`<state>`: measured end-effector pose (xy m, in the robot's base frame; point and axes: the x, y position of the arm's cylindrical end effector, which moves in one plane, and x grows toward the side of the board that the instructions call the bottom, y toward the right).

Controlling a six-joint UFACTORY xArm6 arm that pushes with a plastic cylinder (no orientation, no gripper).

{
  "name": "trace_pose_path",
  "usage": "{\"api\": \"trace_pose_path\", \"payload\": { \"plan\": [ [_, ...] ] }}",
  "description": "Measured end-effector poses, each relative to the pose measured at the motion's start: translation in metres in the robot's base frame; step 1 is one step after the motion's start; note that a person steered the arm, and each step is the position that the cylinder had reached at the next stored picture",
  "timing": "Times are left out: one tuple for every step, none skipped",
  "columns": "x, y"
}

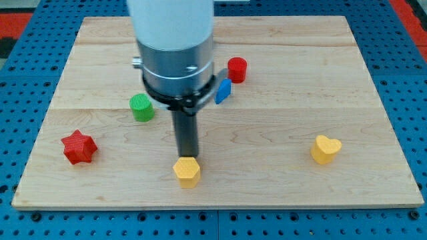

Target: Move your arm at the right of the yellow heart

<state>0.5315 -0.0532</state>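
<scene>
In the camera view, you have a pale wooden bench (280, 73) carrying six small plastic blocks. Your end effector is a plain dark rod with no jaws, so there is nothing to open, close or grip; my tip (187, 158) sits just above the yellow hexagonal block (187, 172), touching it or nearly so. The yellow heart-shaped block (325, 149) lies well apart, toward the view's right and slightly higher than the hexagon. A red star block (79, 147) sits at the view's left, a green ribbed cylinder (141, 107) left of the rod, and a blue block (223, 91), shape unclear, beside a red cylinder (237, 69) near the top.

Your risks: sliding straight right along the heart's row would likely shove the heart off its spot, and any downward drift would drag the hexagon. Pass above or below the heart.
</scene>
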Motion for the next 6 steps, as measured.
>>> {"api": "trace_pose_path", "payload": {
  "plan": [
    [0.024,0.029],
    [0.068,0.033],
    [0.077,0.061],
    [0.086,0.118],
    [0.067,0.238],
    [0.028,0.341]
  ]
}}
